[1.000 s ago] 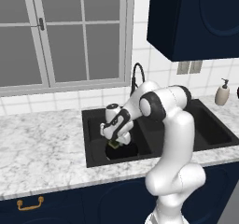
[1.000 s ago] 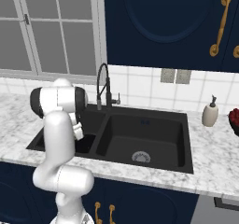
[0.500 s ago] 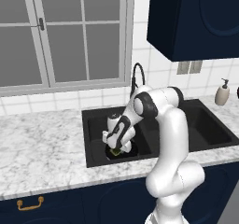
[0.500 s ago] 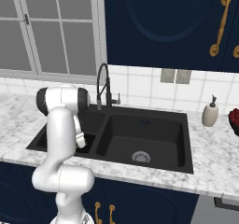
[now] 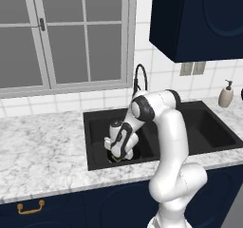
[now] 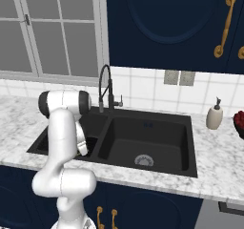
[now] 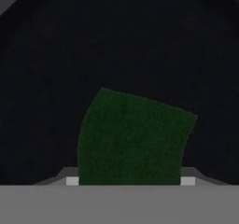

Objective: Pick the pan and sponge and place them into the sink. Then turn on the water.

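Note:
My gripper (image 5: 120, 155) is low inside the left basin of the black sink (image 5: 93, 144), shut on the sponge (image 5: 116, 159), whose yellow edge shows under the hand. In the hand view the sponge's dark green face (image 7: 133, 139) spans the whole gap between the two fingertips of the gripper (image 7: 130, 181). Just beneath it lies a dark round surface with a curved rim, which looks like the inside of the pan (image 7: 56, 55). From the right base view the arm drops into the left basin of the sink (image 6: 143, 170) and hides the hand. No water runs from the faucet (image 5: 139, 78).
The tall black faucet (image 6: 105, 87) stands behind the divider between the basins. A soap dispenser (image 6: 214, 116) sits on the marble counter right of the sink, with something red (image 6: 239, 123) beyond it. Dark cabinets hang overhead on the right.
The hand has sunk deeper into the left basin with the sponge still in its grip. The elbow has dropped with it.

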